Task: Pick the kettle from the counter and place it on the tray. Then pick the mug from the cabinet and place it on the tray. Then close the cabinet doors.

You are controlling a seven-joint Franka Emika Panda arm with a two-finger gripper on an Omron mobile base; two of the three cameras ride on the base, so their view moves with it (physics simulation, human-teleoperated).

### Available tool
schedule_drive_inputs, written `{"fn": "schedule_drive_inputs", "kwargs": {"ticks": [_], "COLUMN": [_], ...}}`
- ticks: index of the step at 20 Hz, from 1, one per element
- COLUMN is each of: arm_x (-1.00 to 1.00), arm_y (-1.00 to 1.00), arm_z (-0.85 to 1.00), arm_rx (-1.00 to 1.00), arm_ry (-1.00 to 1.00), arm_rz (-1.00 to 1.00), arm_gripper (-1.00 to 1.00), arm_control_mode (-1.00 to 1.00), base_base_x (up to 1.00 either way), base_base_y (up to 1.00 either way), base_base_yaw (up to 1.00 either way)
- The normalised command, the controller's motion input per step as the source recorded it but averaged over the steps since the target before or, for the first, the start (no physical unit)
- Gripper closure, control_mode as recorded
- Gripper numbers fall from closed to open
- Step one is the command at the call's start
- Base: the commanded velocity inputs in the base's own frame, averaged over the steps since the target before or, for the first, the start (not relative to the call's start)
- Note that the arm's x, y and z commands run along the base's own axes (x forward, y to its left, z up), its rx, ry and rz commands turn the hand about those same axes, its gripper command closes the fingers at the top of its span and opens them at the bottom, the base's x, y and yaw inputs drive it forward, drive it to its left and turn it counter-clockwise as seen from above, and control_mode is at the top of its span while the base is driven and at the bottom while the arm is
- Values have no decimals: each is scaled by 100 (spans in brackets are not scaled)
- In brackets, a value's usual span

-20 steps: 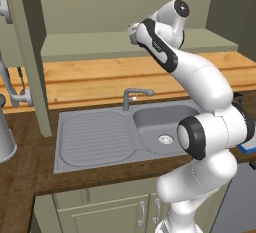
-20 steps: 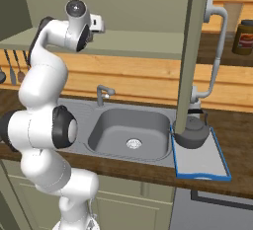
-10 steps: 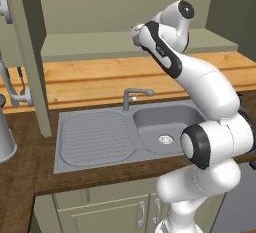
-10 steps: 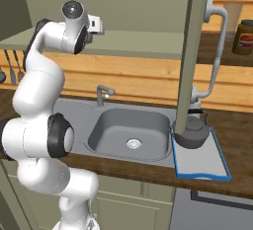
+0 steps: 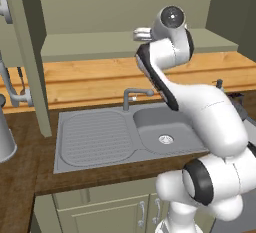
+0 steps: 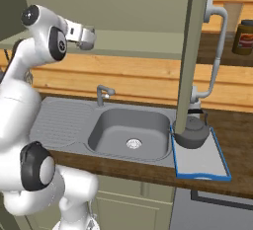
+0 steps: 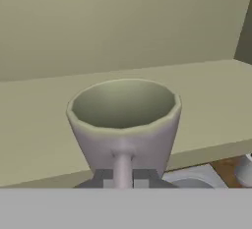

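Pinched together on the loop handle of the small plain grey cylindrical mug point(image 7: 124, 125), the jaws of the two-finger gripper point(image 7: 123, 178) hold it upright in front of the plain shelf of the sage-green wall cabinet point(image 7: 44, 125). From the right base camera, the squat round dark grey metal kettle point(image 6: 192, 133) sits on the flat blue-rimmed tray point(image 6: 212, 169), which lies on the dark brown wood-grain counter point(image 6: 237, 130) just right of the grey steel sink point(image 6: 129, 131). One sage-green panelled cabinet door point(image 6: 192, 51) stands open, edge-on, in front of the kettle.
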Motion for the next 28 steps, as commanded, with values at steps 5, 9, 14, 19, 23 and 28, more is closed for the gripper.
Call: {"fn": "schedule_drive_inputs", "kwargs": {"ticks": [5, 9, 14, 19, 23, 28], "arm_x": [-77, -84, -88, -74, -55, -21], "arm_y": [0, 0, -17, -50, -71, -66], "arm_z": [11, 6, 0, -18, -43, -68], "arm_rx": [6, 0, 0, 0, -2, -2], "arm_ry": [2, 0, 0, 0, 9, 22], "arm_rz": [-63, -54, -45, -31, -25, -32], "arm_gripper": [100, 100, 100, 100, 100, 100], "arm_control_mode": [-100, -100, -100, -100, -100, -100], "base_base_x": [0, 0, 0, 0, 0, 0], "base_base_y": [0, 0, 0, 0, 0, 0], "base_base_yaw": [0, 0, 0, 0, 0, 0]}}
